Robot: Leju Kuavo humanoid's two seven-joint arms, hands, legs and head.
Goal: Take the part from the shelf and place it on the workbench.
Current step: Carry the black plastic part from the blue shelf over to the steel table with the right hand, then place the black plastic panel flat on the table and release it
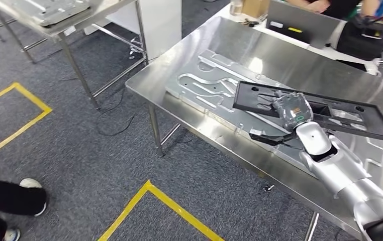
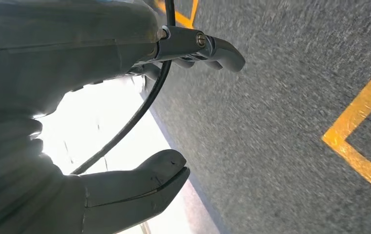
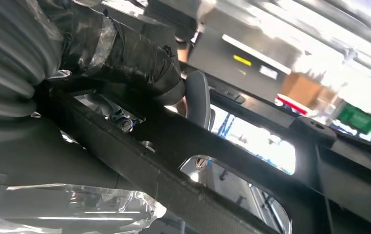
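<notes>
Our right hand (image 1: pixel 291 111) sits right of centre in the head view, fingers wrapped around the black frame part (image 1: pixel 330 116), gripping it near its middle. In the right wrist view the taped dark fingers (image 3: pixel 125 53) curl over the frame's black bar (image 3: pixel 183 146), which runs diagonally across the picture. We see the part as a long, flat, dark rectangle with open cut-outs, lying slantwise from centre toward the right edge of the head view, over the steel workbench (image 1: pixel 189 100); we cannot tell whether it rests on the surface or is held just above it. Beneath the part lies a pale embossed metal panel (image 1: pixel 207 88), flat on the bench top, stretching toward the upper middle of the frame. Our silver right forearm (image 1: pixel 340 170) rises from the lower right corner.

Our left hand (image 2: pixel 125 122) shows in the left wrist view, holding nothing, thumb (image 2: pixel 139 180) and fingers (image 2: pixel 213 48) apart, with a black cable (image 2: pixel 139 112) passing between them over grey carpet (image 2: pixel 281 146).

Further out in the head view, yellow floor tape (image 1: pixel 164 201) marks the carpet at lower centre and left. A second metal table (image 1: pixel 74 30) stands at the upper left. A person's shoes (image 1: pixel 28 193) appear at the lower left edge, and a laptop (image 1: pixel 300 22) sits at the top right.
</notes>
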